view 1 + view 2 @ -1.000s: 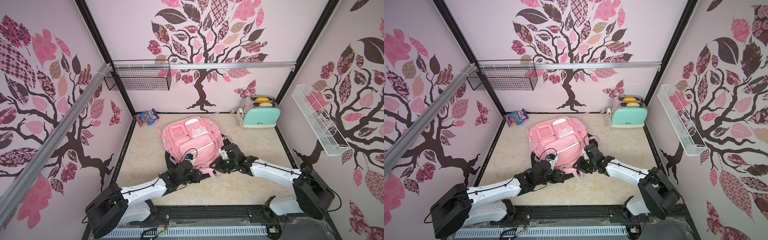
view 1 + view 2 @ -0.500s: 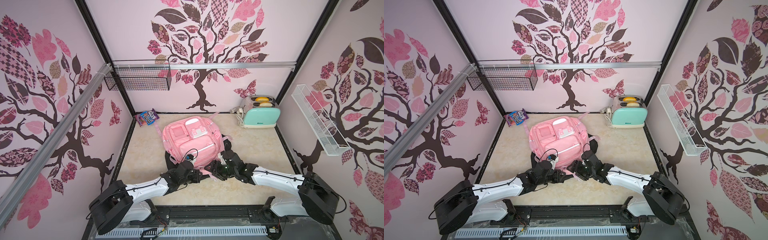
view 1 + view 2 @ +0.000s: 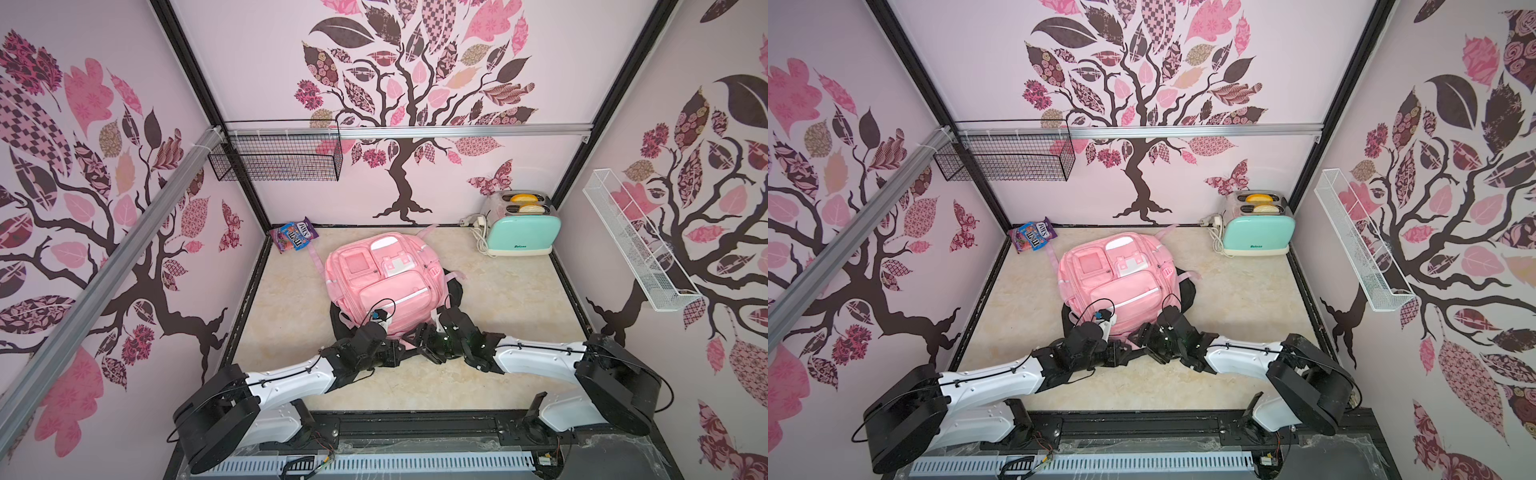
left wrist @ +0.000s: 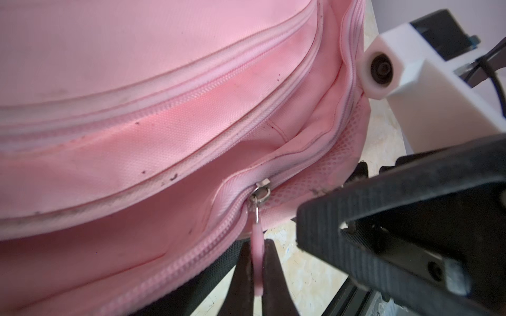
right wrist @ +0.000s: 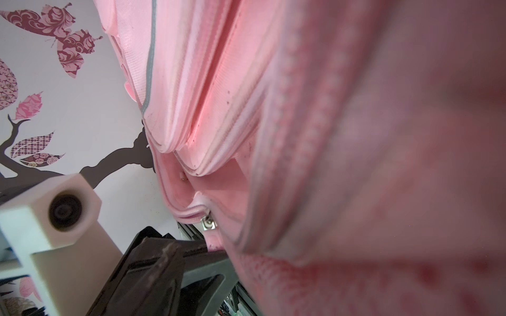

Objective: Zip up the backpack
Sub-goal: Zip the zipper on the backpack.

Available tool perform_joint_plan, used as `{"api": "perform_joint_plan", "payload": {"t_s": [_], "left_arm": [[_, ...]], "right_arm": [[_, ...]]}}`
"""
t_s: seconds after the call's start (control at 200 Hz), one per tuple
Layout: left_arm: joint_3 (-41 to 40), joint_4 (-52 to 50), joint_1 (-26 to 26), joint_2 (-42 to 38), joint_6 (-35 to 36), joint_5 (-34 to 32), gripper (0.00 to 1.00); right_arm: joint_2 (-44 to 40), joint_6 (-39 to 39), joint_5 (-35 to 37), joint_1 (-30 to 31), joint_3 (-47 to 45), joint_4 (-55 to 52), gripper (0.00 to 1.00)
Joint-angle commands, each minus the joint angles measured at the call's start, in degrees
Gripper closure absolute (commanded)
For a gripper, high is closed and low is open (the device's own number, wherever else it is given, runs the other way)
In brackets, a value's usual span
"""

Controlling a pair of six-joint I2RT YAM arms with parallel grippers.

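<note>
Top views: backpack (image 3: 382, 286) lies front-up in the middle of the table (image 3: 511, 307), on top of its own black straps (image 3: 455, 291), which show at its 4 and 8 o'clock. At 1 o'clock of the backpack, a toaster (image 3: 521, 235); at 11 o'clock, a sweets packet (image 3: 294, 237); both apart from it. Both arms reach the backpack's near edge: left gripper (image 3: 394, 352) at 6 o'clock, right gripper (image 3: 420, 337) at 5 o'clock, near each other.

Left wrist: left gripper's fingers pressed together on the pink zipper pull (image 4: 257, 262), which hangs from the metal slider (image 4: 260, 193). Teeth joined on one side of the slider, parted on the other; lining shows in the gap. Right gripper sits just beside the slider; spread wide.

Right wrist: lens almost against pink fabric, mostly blurred. Slider (image 5: 208, 223) in sight, left gripper close by it. One of right gripper's own fingers in sight, the other hidden
</note>
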Motion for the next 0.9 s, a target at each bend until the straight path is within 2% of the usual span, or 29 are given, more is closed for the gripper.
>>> {"api": "perform_joint_plan", "payload": {"t_s": [0.0, 0.065, 0.21, 0.42, 0.495, 0.745, 0.895], "left_arm": [[-0.9, -2.1, -0.2, -0.8, -0.1, -0.9, 1.00], [-0.8, -2.5, -0.2, -0.9, 0.0, -1.2, 1.00], [-0.6, -2.9, -0.2, -1.2, 0.1, -1.4, 1.00], [-0.5, -4.4, -0.2, -2.3, 0.4, -1.9, 1.00], [-0.3, -5.3, -0.2, -3.1, 0.5, -2.3, 1.00], [0.6, -10.0, 0.5, -4.9, 0.8, -5.7, 1.00], [0.6, -11.1, 2.3, -5.0, 1.2, -5.3, 1.00]], "right_arm": [[-1.7, -0.7, 2.8, 0.3, 0.2, 2.7, 0.27], [-2.2, -1.5, 3.6, 0.3, 0.3, 2.5, 0.33], [-3.2, -2.4, 4.8, 0.3, -0.2, 3.3, 0.63], [-3.6, -5.3, 5.3, -0.1, 2.2, 0.2, 0.92], [-3.7, -6.0, 4.7, -0.6, 2.9, -0.7, 1.00], [-6.0, -13.9, 2.3, -4.3, 6.0, -11.4, 1.00], [-8.6, -17.9, 1.0, -7.4, 6.6, -16.9, 1.00]]}}
